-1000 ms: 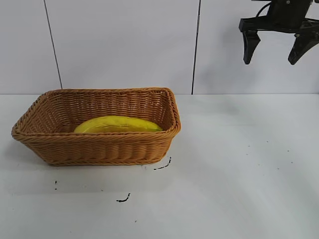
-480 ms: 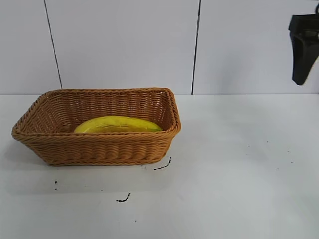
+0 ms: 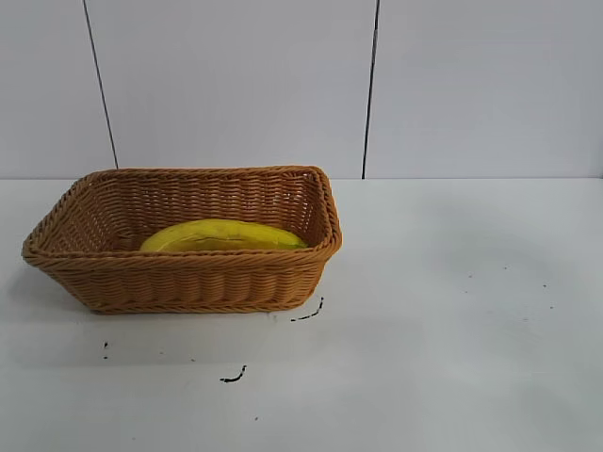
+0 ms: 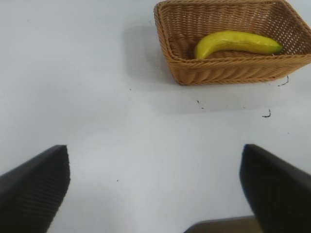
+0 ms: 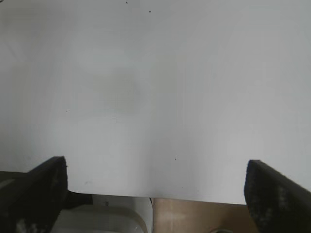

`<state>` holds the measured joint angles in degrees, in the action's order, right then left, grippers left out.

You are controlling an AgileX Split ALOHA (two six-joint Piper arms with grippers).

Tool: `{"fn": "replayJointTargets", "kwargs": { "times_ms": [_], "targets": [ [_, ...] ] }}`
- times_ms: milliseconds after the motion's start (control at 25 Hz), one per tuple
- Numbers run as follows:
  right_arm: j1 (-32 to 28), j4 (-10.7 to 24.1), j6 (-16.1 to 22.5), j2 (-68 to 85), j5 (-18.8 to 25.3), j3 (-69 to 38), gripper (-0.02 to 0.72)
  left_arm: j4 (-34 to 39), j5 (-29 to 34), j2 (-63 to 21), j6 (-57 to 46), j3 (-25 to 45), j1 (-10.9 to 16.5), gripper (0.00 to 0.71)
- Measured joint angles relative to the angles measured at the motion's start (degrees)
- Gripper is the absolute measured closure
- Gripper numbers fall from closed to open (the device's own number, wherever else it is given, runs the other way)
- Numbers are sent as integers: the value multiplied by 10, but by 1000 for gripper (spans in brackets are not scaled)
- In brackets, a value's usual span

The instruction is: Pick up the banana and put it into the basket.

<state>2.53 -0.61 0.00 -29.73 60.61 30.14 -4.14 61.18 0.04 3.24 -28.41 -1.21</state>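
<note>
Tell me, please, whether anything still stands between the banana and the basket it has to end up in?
Nothing does: the banana already lies inside the basket, on its floor. The left gripper is open over bare table, apart from the basket; the right gripper is open too, above the table's edge.

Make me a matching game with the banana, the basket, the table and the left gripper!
Things:
1. banana
2. basket
3. table
4. left gripper

Descriptions:
A. white, with small dark marks
B. yellow, lying inside something woven
C. jaws wide apart, holding nothing
D. tan wicker, standing on the white surface

Pairs: 1-B, 2-D, 3-A, 4-C
</note>
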Motion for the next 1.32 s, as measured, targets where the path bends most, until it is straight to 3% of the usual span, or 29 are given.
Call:
{"fn": "replayJointTargets", "kwargs": {
  "times_ms": [720,1320],
  "targets": [
    [0,-10,-8,294,-20,-18,11,0,0,0,0,0,0,20],
    [0,-11,-8,299,-21,-18,11,0,0,0,0,0,0,20]
  ]
}}
